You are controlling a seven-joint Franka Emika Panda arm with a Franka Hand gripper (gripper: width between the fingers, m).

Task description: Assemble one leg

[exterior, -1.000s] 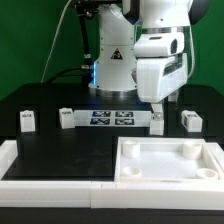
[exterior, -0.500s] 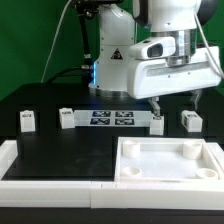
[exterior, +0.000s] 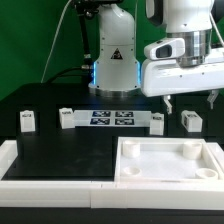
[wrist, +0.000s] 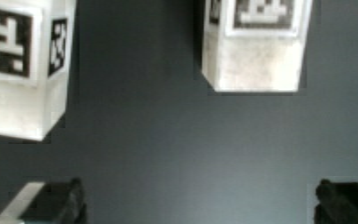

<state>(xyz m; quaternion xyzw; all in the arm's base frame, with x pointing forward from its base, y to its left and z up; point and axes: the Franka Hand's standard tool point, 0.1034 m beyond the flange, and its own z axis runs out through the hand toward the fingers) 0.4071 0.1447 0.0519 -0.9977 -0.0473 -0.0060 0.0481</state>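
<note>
Four small white legs with square markers lie on the black table: two at the exterior view's left (exterior: 27,121) (exterior: 66,118), two at its right (exterior: 158,122) (exterior: 190,120). My gripper (exterior: 190,99) hangs open and empty above the two right legs, clear of them. In the wrist view two legs show, one (wrist: 19,70) and another (wrist: 256,45), ahead of the open gripper (wrist: 201,205). Its dark fingertips (wrist: 51,200) stand wide apart with only bare table between them.
The marker board (exterior: 110,119) lies between the leg pairs. A large white square panel (exterior: 205,171) with corner holes lies at the front right. A white rim piece (exterior: 20,165) runs along the front left. The robot's base (exterior: 112,60) stands behind.
The gripper has sunk slightly and moved toward the exterior view's right, from beside the inner right leg to above both right legs. The legs have not moved.
</note>
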